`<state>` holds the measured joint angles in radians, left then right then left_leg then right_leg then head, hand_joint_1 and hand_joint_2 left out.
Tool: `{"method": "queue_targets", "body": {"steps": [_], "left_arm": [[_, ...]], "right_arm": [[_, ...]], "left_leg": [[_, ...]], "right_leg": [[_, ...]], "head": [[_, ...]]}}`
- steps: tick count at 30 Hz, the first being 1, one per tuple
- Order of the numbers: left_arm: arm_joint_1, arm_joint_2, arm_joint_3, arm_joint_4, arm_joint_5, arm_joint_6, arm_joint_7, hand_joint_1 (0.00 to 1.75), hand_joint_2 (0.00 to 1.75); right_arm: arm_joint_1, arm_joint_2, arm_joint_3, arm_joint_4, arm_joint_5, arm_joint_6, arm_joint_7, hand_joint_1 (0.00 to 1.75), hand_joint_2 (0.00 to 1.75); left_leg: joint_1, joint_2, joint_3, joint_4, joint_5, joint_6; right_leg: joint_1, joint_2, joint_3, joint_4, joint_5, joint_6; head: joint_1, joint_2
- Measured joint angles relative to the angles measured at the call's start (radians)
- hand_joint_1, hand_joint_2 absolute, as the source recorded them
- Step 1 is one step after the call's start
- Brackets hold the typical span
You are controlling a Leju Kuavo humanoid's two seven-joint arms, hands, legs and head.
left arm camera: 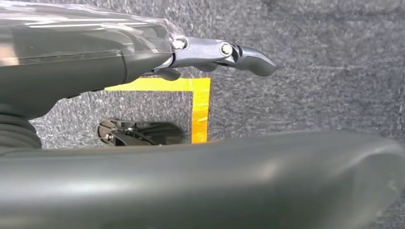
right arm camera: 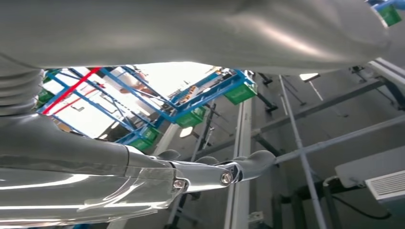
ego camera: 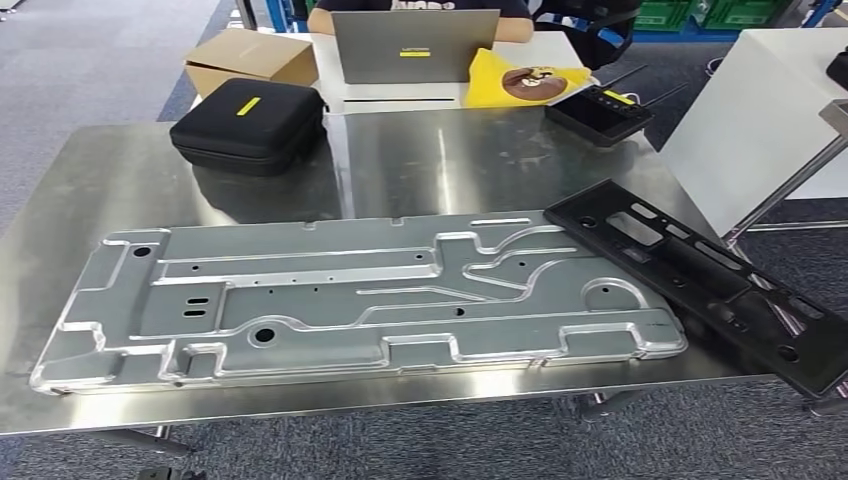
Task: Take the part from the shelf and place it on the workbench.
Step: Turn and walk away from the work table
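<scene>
I see the black part (ego camera: pixel 700 275) lying slantwise at the right of the head view, its upper end over the silver plate's upper right corner, its lower end jutting past the desk's right edge toward the lower right corner. Whether that overhanging end rests on anything I cannot tell. My left hand (left arm camera: pixel 219 55) hangs over grey carpet with yellow floor tape (left arm camera: pixel 200 109) beneath it; the fingers reach straight out with nothing between them, so I read it as spread and empty. My right hand (right arm camera: pixel 224 174) faces up toward blue racking (right arm camera: pixel 191 102) holding green bins (right arm camera: pixel 241 93), fingers likewise extended and holding nothing. To my eye the part has reached the desk but sits poorly, so the step in hand is settling it. I would bring the right hand in from the lower right, press on the overhanging end and slide the part up and left until it lies wholly on the desk, getting it clear of the plate's rim. A push at one end could swing the other, so I would go slowly. The black case (ego camera: pixel 250 125) at upper left is well apart.
</scene>
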<state>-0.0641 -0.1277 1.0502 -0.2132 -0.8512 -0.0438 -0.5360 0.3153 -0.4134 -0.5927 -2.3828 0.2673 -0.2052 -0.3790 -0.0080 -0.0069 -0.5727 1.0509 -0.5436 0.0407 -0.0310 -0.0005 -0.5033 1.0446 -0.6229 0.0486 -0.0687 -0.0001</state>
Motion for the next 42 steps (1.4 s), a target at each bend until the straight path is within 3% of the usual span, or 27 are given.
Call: {"method": "queue_targets", "body": {"steps": [1,3,4,5,6,7,9,10,13,15,17,19,20,21,22,25,27,29,30,32,34,35,36,37,39,41,42], "left_arm": [[0.000,0.000,0.000,0.000,0.000,0.002,0.000,0.00,0.00],[0.000,0.001,0.001,0.000,-0.001,0.004,0.000,0.00,0.00],[0.001,0.002,0.002,0.000,-0.001,0.005,0.000,0.00,0.00],[0.001,0.002,0.002,0.000,-0.001,0.005,0.000,0.00,0.00],[0.002,0.002,0.003,0.000,-0.001,0.005,0.000,0.00,0.00],[0.002,0.002,0.004,0.000,-0.001,0.005,0.000,0.00,0.00],[0.001,0.003,0.007,0.000,-0.001,0.005,0.000,0.00,0.00],[0.002,0.004,0.008,0.000,-0.001,0.005,0.000,0.00,0.00],[0.002,0.007,0.011,0.000,-0.001,0.007,-0.001,0.00,0.00],[0.002,0.008,0.012,0.000,-0.001,0.009,-0.001,0.00,0.00],[0.001,0.009,0.014,0.000,-0.001,0.012,-0.001,0.00,0.00],[0.002,0.009,0.015,0.000,-0.001,0.016,-0.001,0.00,0.00],[0.002,0.009,0.017,0.000,-0.001,0.017,-0.002,0.00,0.00],[0.002,0.009,0.018,0.000,-0.001,0.018,-0.002,0.00,0.00],[0.002,0.009,0.019,0.000,-0.001,0.020,-0.002,0.00,0.00],[0.000,0.011,0.024,0.000,-0.001,0.023,-0.004,0.00,0.00],[-0.001,0.013,0.027,0.000,-0.001,0.023,-0.005,0.00,0.00],[0.000,0.013,0.030,0.000,0.000,0.024,-0.005,0.00,0.00],[0.000,0.013,0.032,0.000,0.000,0.024,-0.006,0.00,0.00],[-0.001,0.014,0.035,0.000,0.000,0.025,-0.006,0.00,0.00],[-0.001,0.014,0.037,0.000,0.000,0.025,-0.006,0.00,0.00],[0.000,0.014,0.037,0.000,0.000,0.025,-0.006,0.00,0.00],[0.000,0.014,0.038,0.000,0.000,0.025,-0.006,0.00,0.00],[0.000,0.014,0.039,0.000,0.000,0.025,-0.006,0.00,0.00],[0.000,0.014,0.041,0.000,-0.001,0.025,-0.006,0.00,0.00],[-0.001,0.013,0.042,0.000,-0.002,0.026,-0.005,0.00,0.00],[-0.001,0.013,0.042,0.000,-0.004,0.027,-0.005,0.00,0.00]], "right_arm": [[0.005,0.009,-0.002,-0.003,0.001,0.000,-0.002,0.00,0.00],[0.014,0.030,-0.003,-0.006,0.003,0.001,-0.008,0.00,0.00],[0.020,0.040,-0.003,-0.006,0.005,0.002,-0.010,0.00,0.00],[0.025,0.050,-0.003,-0.007,0.008,0.004,-0.013,0.00,0.00],[0.030,0.059,-0.003,-0.008,0.010,0.006,-0.017,0.00,0.00],[0.035,0.068,-0.003,-0.010,0.013,0.008,-0.021,0.00,0.00],[0.045,0.090,-0.003,-0.014,0.021,0.014,-0.031,0.00,0.00],[0.050,0.102,-0.003,-0.016,0.025,0.017,-0.037,0.00,0.00],[0.068,0.139,-0.002,-0.018,0.037,0.026,-0.055,0.00,0.00],[0.077,0.166,-0.002,-0.019,0.046,0.037,-0.069,0.00,0.00],[0.090,0.198,0.000,-0.020,0.055,0.050,-0.084,0.00,0.00],[0.103,0.234,0.001,-0.020,0.067,0.064,-0.100,0.00,0.00],[0.109,0.253,0.002,-0.020,0.074,0.069,-0.108,0.00,0.00],[0.116,0.270,0.002,-0.019,0.079,0.072,-0.114,0.00,0.00],[0.122,0.287,0.003,-0.018,0.084,0.076,-0.120,0.00,0.00],[0.137,0.340,0.005,-0.015,0.094,0.099,-0.137,0.00,0.00],[0.145,0.374,0.006,-0.012,0.096,0.116,-0.147,0.00,0.00],[0.154,0.404,0.007,-0.008,0.096,0.134,-0.155,0.00,0.00],[0.158,0.419,0.006,-0.005,0.096,0.144,-0.158,0.00,0.00],[0.166,0.445,0.005,0.003,0.095,0.167,-0.162,0.00,0.00],[0.171,0.471,0.002,0.016,0.095,0.192,-0.165,0.00,0.00],[0.172,0.485,0.000,0.023,0.096,0.207,-0.166,0.00,0.00],[0.173,0.501,-0.004,0.032,0.099,0.224,-0.169,0.00,0.00],[0.173,0.517,-0.009,0.040,0.104,0.244,-0.171,0.00,0.00],[0.171,0.550,-0.024,0.056,0.119,0.285,-0.177,0.00,0.00],[0.167,0.582,-0.041,0.070,0.137,0.319,-0.181,0.00,0.00],[0.165,0.598,-0.050,0.078,0.148,0.337,-0.181,0.00,0.00]], "left_leg": [[0.003,0.003,0.006,-0.012,0.006,0.006],[0.007,0.006,0.010,-0.022,0.012,0.012],[0.007,0.007,0.010,-0.022,0.012,0.013],[0.007,0.008,0.010,-0.021,0.012,0.012],[0.009,0.008,0.010,-0.021,0.012,0.011],[0.012,0.008,0.010,-0.019,0.011,0.008],[0.015,0.007,0.009,-0.012,0.009,-0.004],[0.014,0.005,0.007,-0.008,0.008,-0.013],[0.009,0.001,0.001,-0.002,0.014,-0.033],[0.012,0.001,-0.004,0.009,0.001,-0.043],[0.015,0.001,-0.027,0.077,-0.064,-0.052],[0.015,0.001,-0.063,0.198,-0.142,-0.057],[0.014,0.002,-0.070,0.240,-0.161,-0.056],[0.014,0.002,-0.059,0.248,-0.160,-0.054],[0.013,0.001,-0.030,0.215,-0.141,-0.048],[0.003,0.001,0.103,0.007,-0.072,-0.023],[-0.004,0.001,0.134,-0.054,-0.063,-0.016],[-0.005,0.002,0.127,-0.060,-0.050,-0.011],[-0.004,0.005,0.121,-0.063,-0.041,-0.007],[0.000,0.010,0.103,-0.068,-0.020,0.004],[-0.003,0.015,0.079,-0.065,-0.004,0.009],[-0.004,0.017,0.066,-0.062,0.004,0.010],[-0.005,0.020,0.052,-0.058,0.011,0.011],[-0.006,0.021,0.038,-0.052,0.017,0.010],[-0.006,0.022,0.015,-0.037,0.025,0.006],[-0.007,0.022,-0.001,-0.024,0.032,-0.003],[-0.007,0.022,-0.005,-0.020,0.037,-0.008]], "right_leg": [[0.001,0.001,-0.009,0.026,-0.022,0.000],[0.000,0.001,-0.055,0.129,-0.083,0.001],[-0.001,0.001,-0.082,0.186,-0.103,0.005],[-0.003,0.001,-0.098,0.220,-0.107,0.009],[-0.004,0.001,-0.099,0.221,-0.090,0.015],[-0.006,0.000,-0.082,0.184,-0.056,0.020],[-0.010,0.000,-0.024,0.058,0.009,0.030],[-0.011,0.003,-0.005,0.016,0.027,0.029],[-0.008,0.009,-0.005,-0.003,0.033,0.004],[-0.009,0.004,-0.012,-0.004,0.038,-0.015],[-0.009,-0.003,-0.025,-0.006,0.049,-0.032],[-0.005,-0.008,-0.043,-0.005,0.060,-0.042],[-0.003,-0.010,-0.052,-0.005,0.066,-0.043],[-0.001,-0.011,-0.059,-0.005,0.071,-0.043],[0.002,-0.013,-0.064,-0.005,0.076,-0.043],[0.009,-0.015,-0.075,-0.005,0.091,-0.039],[0.009,-0.015,-0.081,-0.005,0.103,-0.029],[0.005,-0.014,-0.084,-0.006,0.112,-0.016],[0.004,-0.012,-0.087,-0.002,0.103,-0.011],[0.004,-0.007,-0.104,0.050,0.039,-0.007],[0.005,-0.005,-0.133,0.161,-0.046,-0.003],[0.005,-0.005,-0.140,0.211,-0.068,-0.001],[0.005,-0.005,-0.134,0.236,-0.068,0.001],[0.005,-0.005,-0.111,0.224,-0.048,0.002],[0.005,-0.005,-0.020,0.104,0.003,0.000],[0.009,-0.005,0.058,-0.021,0.015,-0.006],[0.013,-0.005,0.073,-0.051,0.011,-0.010]], "head": [[0.000,0.000],[0.000,0.000],[0.000,0.000],[0.000,0.000],[0.000,0.000],[0.000,0.000],[0.000,0.000],[0.000,0.000],[0.000,0.000],[0.000,0.000],[-0.001,0.000],[-0.001,0.000],[0.000,0.000],[0.000,0.000],[0.000,0.000],[0.000,0.000],[0.000,0.000],[-0.001,0.000],[0.000,0.000],[0.000,0.000],[0.000,0.000],[0.000,0.000],[0.000,0.000],[0.000,0.000],[0.000,0.000],[0.000,0.000],[0.000,0.000]]}}
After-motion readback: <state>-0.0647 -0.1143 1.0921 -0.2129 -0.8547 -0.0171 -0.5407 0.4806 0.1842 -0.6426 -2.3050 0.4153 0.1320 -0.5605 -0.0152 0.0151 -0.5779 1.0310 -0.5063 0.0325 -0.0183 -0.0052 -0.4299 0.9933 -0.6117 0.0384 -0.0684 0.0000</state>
